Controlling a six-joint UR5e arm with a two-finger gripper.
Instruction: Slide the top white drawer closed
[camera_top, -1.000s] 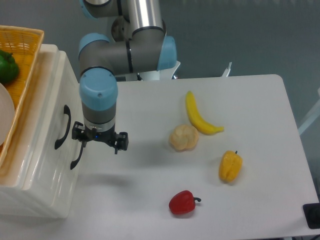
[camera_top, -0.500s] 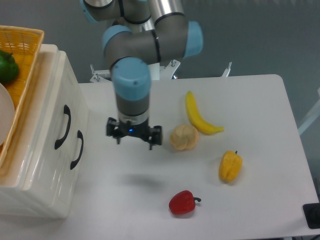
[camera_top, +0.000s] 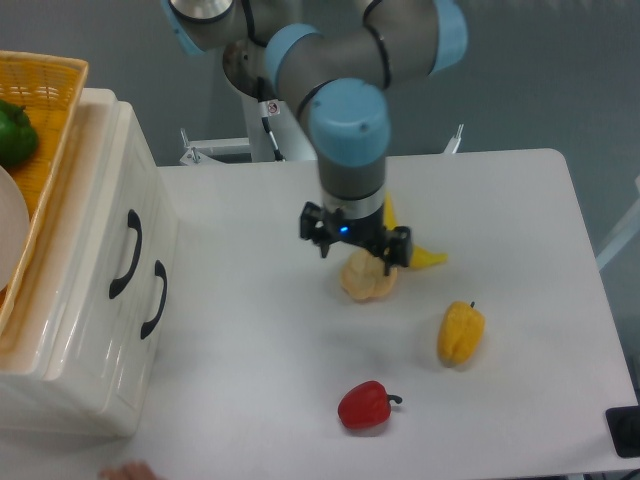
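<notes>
the counter (camera_top: 300, 400) is a plain white top with rounded corners, matte and evenly lit, set against a dull grey-blue wall and floor. along its left edge stands the white cabinet (camera_top: 95, 360), glossy plastic, with a woven yellow basket (camera_top: 45, 90) resting on its top; a green vegetable (camera_top: 15, 135) lies in the basket. the top white drawer (camera_top: 100, 235) sits flush in the cabinet front, its black curved handle (camera_top: 128, 254) level with the face, and the lower drawer's handle (camera_top: 155, 298) hangs just beside and below it.

the gripper (camera_top: 356, 252) hangs over the middle of the counter, well apart from the cabinet, pointing down; the fingers stand spread wide with nothing between them. directly under it lies a pale bread roll (camera_top: 366, 281), partly covered by the gripper body. a yellow banana (camera_top: 425, 257) shows behind the arm toward the far edge. a yellow pepper (camera_top: 460, 333) sits nearer the right edge, and a red pepper (camera_top: 366, 405) lies close to the near edge. a black object (camera_top: 625, 432) sits cut off at the near right corner.
</notes>
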